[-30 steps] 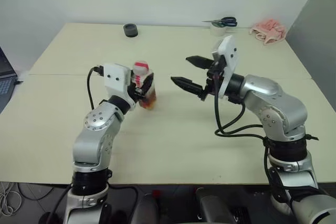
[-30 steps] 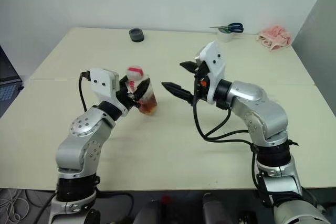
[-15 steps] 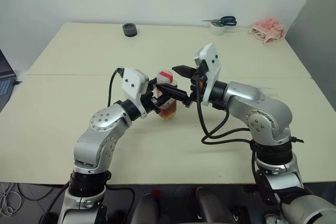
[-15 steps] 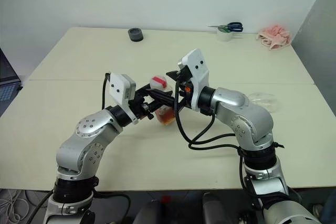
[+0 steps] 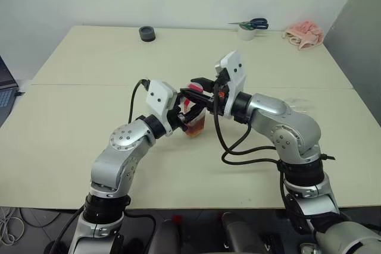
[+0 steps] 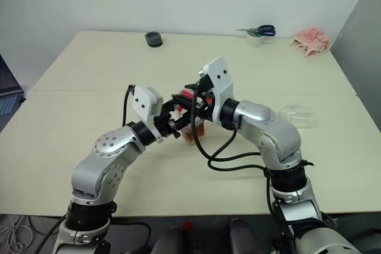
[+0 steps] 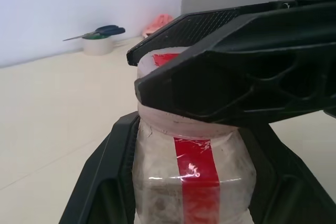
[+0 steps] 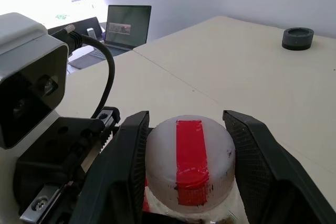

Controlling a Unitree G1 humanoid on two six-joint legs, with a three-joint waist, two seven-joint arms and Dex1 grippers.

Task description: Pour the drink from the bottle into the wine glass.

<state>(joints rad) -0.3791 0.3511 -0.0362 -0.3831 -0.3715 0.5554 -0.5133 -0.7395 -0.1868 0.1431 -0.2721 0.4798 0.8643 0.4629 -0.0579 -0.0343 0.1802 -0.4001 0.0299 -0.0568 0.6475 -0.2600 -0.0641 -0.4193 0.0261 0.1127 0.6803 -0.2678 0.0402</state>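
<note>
A: How many hands are at work, and on what?

B: Two. The left hand (image 5: 186, 113) is clamped round the body of the one bottle (image 5: 194, 122), near the middle of the table (image 5: 77, 117). The right hand (image 5: 198, 89) has its two fingers (image 8: 128, 161) set either side of the bottle's cap (image 8: 190, 157), against its sides.

A: And the drink?

B: The amber drink (image 5: 195, 127) sits low in the bottle, which stands roughly upright with a single red strip running up its side.

A: Is there a wine glass?

B: One wine glass (image 6: 296, 115), lying on its side to the right, behind the right forearm, well apart from the bottle.

A: What lies farther off?

B: At the far edge, one small dark round object (image 5: 147, 33) to the left. To the right, one roll of tape (image 5: 246, 32) with one pair of blue-handled scissors (image 5: 255, 25) resting on top, and beyond it one crumpled pink cloth (image 5: 303, 34) in the far right corner.

A: Anything off the table?

B: One open laptop (image 8: 119, 28), away to the left.
</note>
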